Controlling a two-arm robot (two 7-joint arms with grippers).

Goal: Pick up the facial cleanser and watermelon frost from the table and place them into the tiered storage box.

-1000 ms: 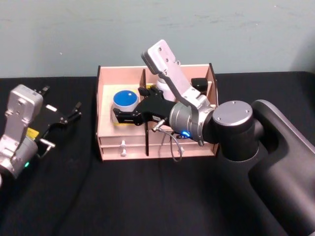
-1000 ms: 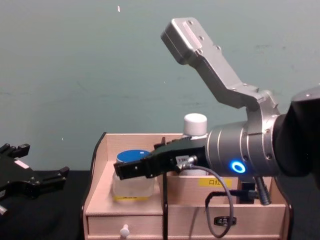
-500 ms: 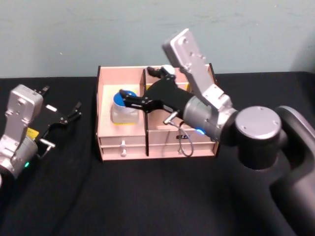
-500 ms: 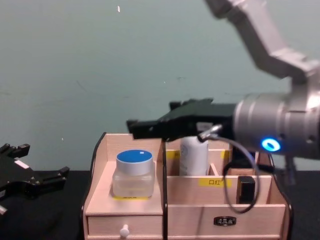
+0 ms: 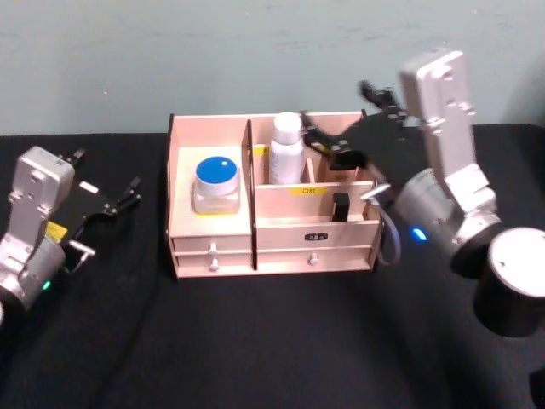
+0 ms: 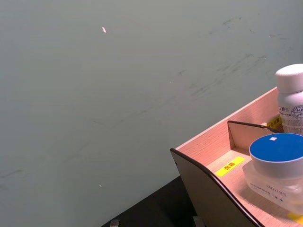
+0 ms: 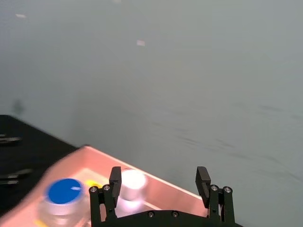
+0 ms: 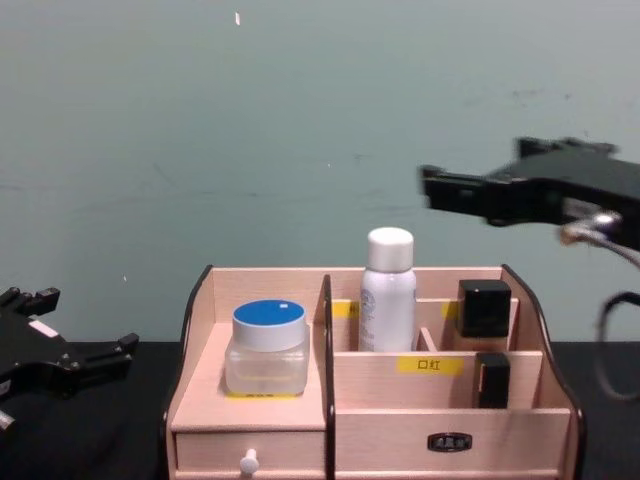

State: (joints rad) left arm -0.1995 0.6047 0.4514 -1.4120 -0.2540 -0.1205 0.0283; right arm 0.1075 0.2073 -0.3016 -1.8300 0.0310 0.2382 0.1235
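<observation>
The tiered storage box (image 5: 272, 247) was seen standing on the black bench (image 5: 255, 341). A clear jar with a blue lid (image 5: 215, 182) sat in its left compartment, and a white bottle with a white cap (image 5: 286, 149) stood upright in the compartment just right of the dark divider. Which of these was the facial cleanser and which the watermelon frost could not be told. Two small black items (image 8: 485, 308) occupied the right-hand compartments.

The right end effector (image 5: 351, 135) was held raised above the box's right rear corner, its fingers spread apart and nothing gripped between them; in the right wrist view the open fingers (image 7: 115, 182) were seen with the box below. The left end effector (image 5: 102, 204) was parked low at the bench's left side, apart from the box, its fingers also spread and empty.

Both containers appeared placed, so the task was judged essentially finished. The remaining risk was judged to lie with the right arm: were it swung low across the box, the tall bottle could be clipped and toppled, or the box's curved side nudged.
</observation>
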